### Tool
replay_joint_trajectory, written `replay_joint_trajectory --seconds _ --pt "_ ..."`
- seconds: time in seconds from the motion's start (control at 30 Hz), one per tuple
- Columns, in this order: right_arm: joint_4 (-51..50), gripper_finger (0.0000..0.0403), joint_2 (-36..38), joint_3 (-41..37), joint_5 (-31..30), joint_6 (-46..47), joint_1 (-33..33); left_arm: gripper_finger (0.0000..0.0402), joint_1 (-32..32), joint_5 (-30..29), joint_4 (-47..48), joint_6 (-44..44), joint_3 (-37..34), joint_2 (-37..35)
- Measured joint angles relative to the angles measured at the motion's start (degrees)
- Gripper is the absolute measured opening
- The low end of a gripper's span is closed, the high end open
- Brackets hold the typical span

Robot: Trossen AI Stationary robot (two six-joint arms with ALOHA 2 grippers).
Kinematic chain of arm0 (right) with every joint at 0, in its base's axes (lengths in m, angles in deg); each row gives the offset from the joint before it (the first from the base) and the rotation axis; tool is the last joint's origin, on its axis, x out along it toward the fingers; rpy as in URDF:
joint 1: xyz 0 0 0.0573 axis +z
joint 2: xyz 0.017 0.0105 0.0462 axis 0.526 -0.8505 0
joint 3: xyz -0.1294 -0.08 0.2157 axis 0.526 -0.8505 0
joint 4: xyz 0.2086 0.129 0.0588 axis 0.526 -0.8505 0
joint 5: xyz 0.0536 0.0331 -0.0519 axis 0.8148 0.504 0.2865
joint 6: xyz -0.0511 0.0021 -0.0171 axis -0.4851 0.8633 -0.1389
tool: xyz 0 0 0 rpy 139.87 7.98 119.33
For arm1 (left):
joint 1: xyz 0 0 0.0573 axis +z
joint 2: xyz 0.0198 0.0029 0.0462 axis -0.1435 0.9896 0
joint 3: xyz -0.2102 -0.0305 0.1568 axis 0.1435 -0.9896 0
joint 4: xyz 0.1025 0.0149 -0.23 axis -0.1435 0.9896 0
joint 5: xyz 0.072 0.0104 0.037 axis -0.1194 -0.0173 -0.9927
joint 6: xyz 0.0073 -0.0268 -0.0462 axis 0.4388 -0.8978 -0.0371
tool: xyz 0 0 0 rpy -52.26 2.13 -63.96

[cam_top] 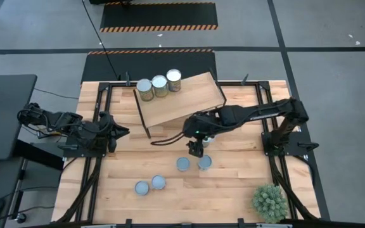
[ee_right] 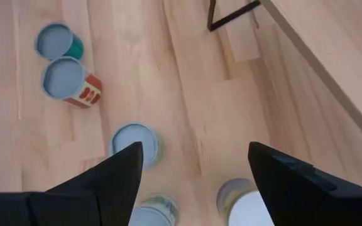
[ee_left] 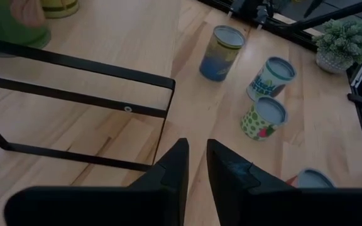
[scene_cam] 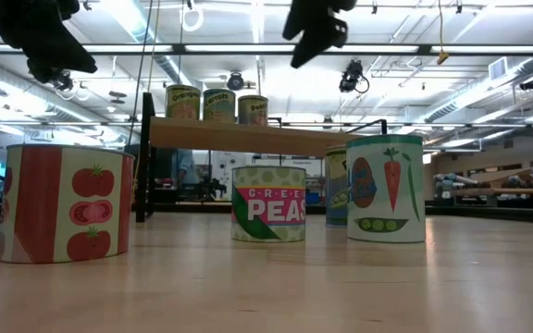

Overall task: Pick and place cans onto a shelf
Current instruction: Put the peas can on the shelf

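High view: right gripper [cam_top: 195,151] fingers wide, perhaps hiding a can [cam_top: 206,142]; left gripper [cam_top: 123,132] fingers narrow.

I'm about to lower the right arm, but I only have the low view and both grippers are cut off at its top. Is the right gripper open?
Observer: Yes. The right wrist view shows the right gripper with its fingers wide apart and nothing between them.
Operator: What is beneath it?
Observer: From above, it hangs over bare table just behind two cans that stand side by side.
Operator: And the left arm?
Observer: The left gripper is at the table's left side, beside the shelf. Its fingers are nearly shut and hold nothing.
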State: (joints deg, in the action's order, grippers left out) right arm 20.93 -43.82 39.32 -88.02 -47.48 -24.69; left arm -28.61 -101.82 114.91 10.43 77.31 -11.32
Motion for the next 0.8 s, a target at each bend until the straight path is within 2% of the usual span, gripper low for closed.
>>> replay_joint_trajectory --seconds 0.17,0.4,0.53,0.73,0.8 --pt "2.0 0.0295 3.5 -5.9 0.0 0.7 -1.1 0.0064 0.0 -0.2 0.0 0.0 0.0 0.0" --pt "1.7 0.0304 4.1 -10.3 1.6 3.8 -3.3 0.0064 0.0 -1.6 0.0 0.0 0.0 0.0" --pt "2.3 0.0330 4.1 -11.4 4.6 3.8 -3.9 0.0064 0.0 -1.6 0.0 0.0 0.0 0.0" --pt "1.9 0.0391 4.1 -11.4 5.9 2.4 -4.5 0.0064 0.0 -1.7 0.0 0.0 0.0 0.0" --pt "1.3 0.0396 4.1 -11.4 6.0 1.8 -4.7 0.0064 0.0 -1.8 0.3 0.0 0.0 0.0"
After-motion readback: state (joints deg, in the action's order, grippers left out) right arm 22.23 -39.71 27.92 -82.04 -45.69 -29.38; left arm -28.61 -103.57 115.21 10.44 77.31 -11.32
